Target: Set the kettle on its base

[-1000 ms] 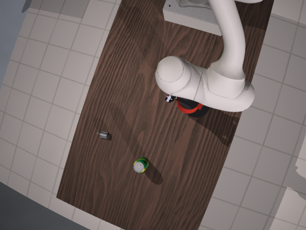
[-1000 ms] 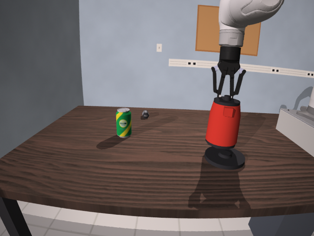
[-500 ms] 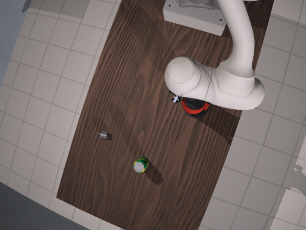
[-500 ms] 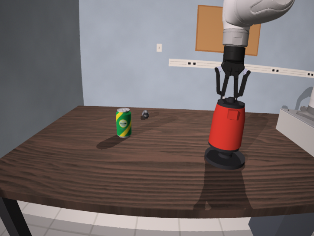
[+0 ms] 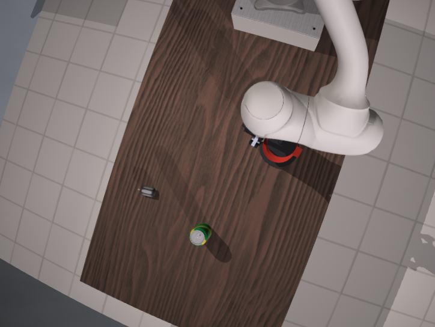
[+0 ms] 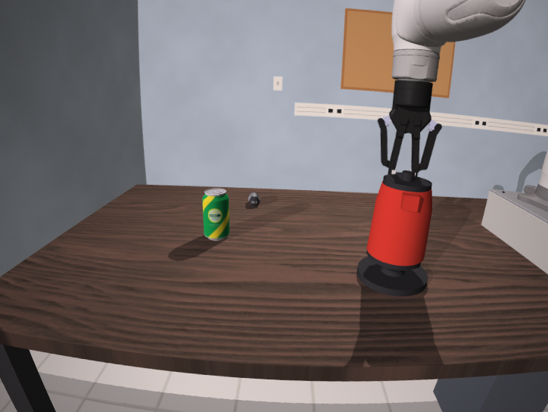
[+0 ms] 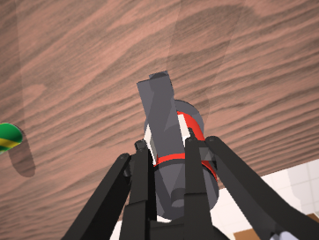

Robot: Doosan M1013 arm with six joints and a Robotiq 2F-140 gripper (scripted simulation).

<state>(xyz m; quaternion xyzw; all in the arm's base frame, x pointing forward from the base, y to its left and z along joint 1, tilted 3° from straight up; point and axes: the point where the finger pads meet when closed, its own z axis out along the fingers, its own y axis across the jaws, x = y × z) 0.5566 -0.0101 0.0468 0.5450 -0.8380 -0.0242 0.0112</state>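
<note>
The red kettle (image 6: 400,223) with a dark lid stands nearly upright over its round black base (image 6: 391,278) on the right side of the wooden table. It leans slightly, and its underside sits on the base's middle. The stud and ring are hidden. My gripper (image 6: 405,170) comes straight down from above and is shut on the kettle's grey handle. In the overhead view the arm covers most of the kettle (image 5: 280,152). In the wrist view my fingers clamp the grey handle (image 7: 159,106), which reaches forward.
A green and yellow can (image 6: 216,213) stands left of centre; it also shows in the overhead view (image 5: 200,234). A small dark grey part (image 6: 253,199) lies behind it. A grey robot mount (image 6: 515,221) sits at the table's right edge.
</note>
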